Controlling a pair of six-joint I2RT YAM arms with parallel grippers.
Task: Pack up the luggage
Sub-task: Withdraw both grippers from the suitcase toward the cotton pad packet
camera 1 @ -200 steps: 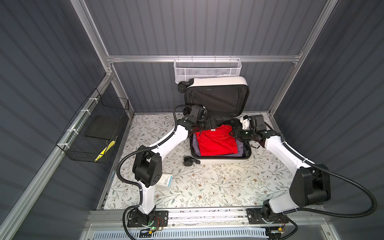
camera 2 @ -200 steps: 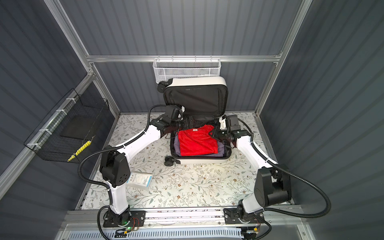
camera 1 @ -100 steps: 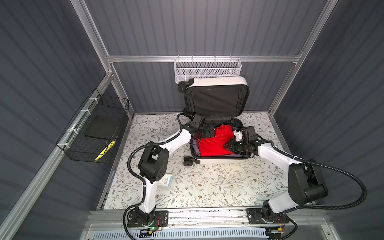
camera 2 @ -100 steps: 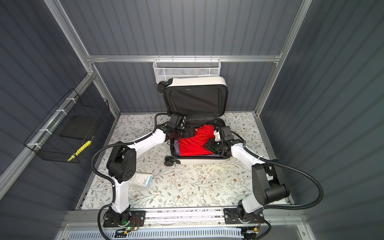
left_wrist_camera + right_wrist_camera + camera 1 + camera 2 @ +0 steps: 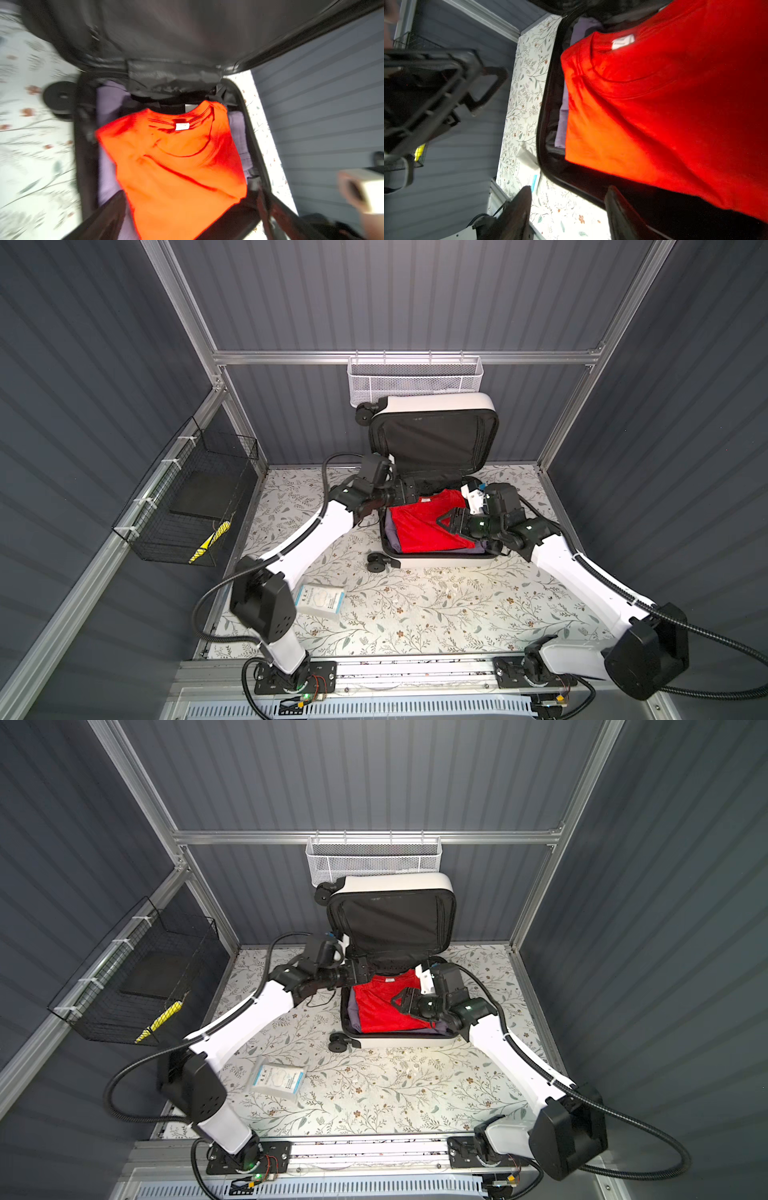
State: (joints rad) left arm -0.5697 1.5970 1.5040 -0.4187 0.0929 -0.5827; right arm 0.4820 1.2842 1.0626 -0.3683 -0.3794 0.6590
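The luggage [image 5: 436, 562] [image 5: 399, 1042] lies open in both top views, white shell, black-lined lid upright against the back wall. A red shirt [image 5: 415, 531] [image 5: 176, 166] [image 5: 664, 104] lies spread in its base over a purple garment [image 5: 390, 537] [image 5: 106, 104]. My left gripper [image 5: 405, 493] [image 5: 187, 228] hovers at the base's back left corner, open wide above the shirt's edge and holding nothing. My right gripper [image 5: 446, 522] [image 5: 569, 199] hangs over the shirt's right side, open, and only tablecloth and the case rim show between its fingers.
A white mesh basket [image 5: 415, 379] hangs on the back wall behind the lid. A black wire basket [image 5: 187, 506] on the left wall holds a yellow item [image 5: 208, 545]. A white packet [image 5: 320, 599] lies on the floral tablecloth by the left arm's base.
Both grippers rose a little over the case. The right one slid left over the red shirt and its jaws widened; the shirt is still creased.
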